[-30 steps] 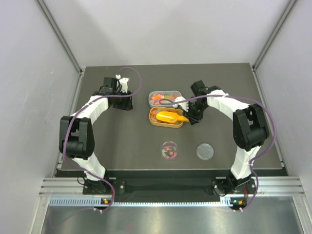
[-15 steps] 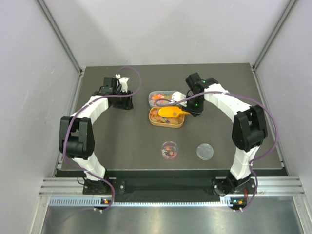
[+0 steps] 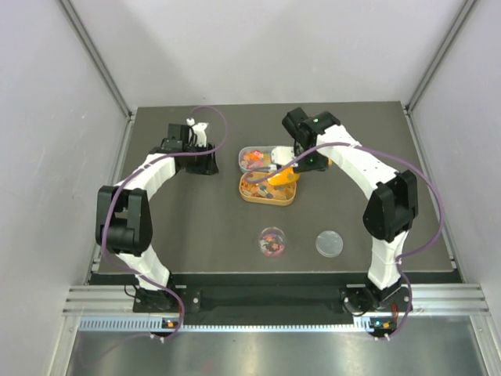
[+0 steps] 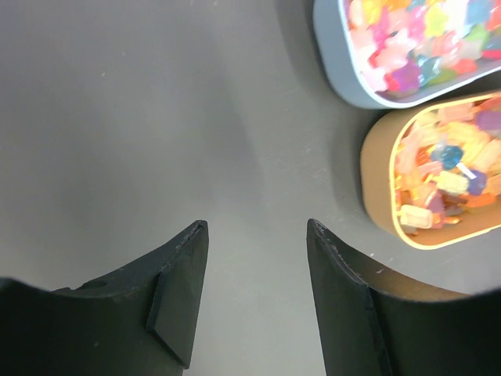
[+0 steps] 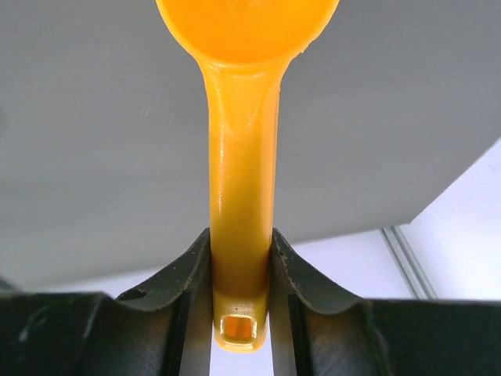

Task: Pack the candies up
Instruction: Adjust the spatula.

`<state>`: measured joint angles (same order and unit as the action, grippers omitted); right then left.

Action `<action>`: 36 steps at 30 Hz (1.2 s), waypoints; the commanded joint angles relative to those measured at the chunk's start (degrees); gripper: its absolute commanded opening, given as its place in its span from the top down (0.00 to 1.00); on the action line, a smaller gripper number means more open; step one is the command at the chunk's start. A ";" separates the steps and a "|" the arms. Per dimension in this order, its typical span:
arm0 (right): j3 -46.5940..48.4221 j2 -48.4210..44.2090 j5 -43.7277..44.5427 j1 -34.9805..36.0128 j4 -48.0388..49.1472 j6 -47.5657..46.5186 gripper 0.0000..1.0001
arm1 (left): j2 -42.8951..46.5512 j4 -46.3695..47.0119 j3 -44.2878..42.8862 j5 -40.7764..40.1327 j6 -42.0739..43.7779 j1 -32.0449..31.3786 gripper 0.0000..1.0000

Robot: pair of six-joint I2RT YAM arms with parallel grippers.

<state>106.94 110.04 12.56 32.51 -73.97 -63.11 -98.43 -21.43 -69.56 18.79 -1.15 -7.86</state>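
While the right gripper (image 5: 241, 249) is clenched on the glossy handle of the orange scoop (image 5: 239, 157), its round bowl cut off, the candies (image 4: 446, 176) lie heaped in the oval orange tray (image 4: 374, 184) and the grey tray (image 4: 330, 63) just beyond it. Left of the orange tray, the left gripper (image 4: 257, 235) hangs parted, empty. A round clear cup (image 3: 272, 240) and lid (image 3: 329, 244) sit on its near side.

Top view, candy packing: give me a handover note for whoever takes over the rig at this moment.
Left gripper: open, empty, over bare table left of the trays.
Right gripper: shut on the orange scoop by its handle, over the trays; its load cannot be seen.
Candies: in the grey tray and orange tray; some already in the round cup.
Lid: off, beside the cup.
Left, probably: more scoops into the cup, then lid on.
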 commanded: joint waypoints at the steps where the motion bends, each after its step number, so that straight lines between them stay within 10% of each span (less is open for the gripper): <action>1: -3.74 -2.81 8.18 1.32 -10.31 -4.73 1.00 | 1.92 4.11 0.39 2.13 -2.10 -0.32 0.42; 36: 0.29 9.76 17.33 5.98 -10.49 -2.19 1.00 | 21.27 7.89 20.43 5.03 -8.61 -8.14 0.42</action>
<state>104.79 119.09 28.67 37.52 -75.37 -65.89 -78.43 -16.97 -51.40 23.14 -8.71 -15.77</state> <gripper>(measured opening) 0.272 0.579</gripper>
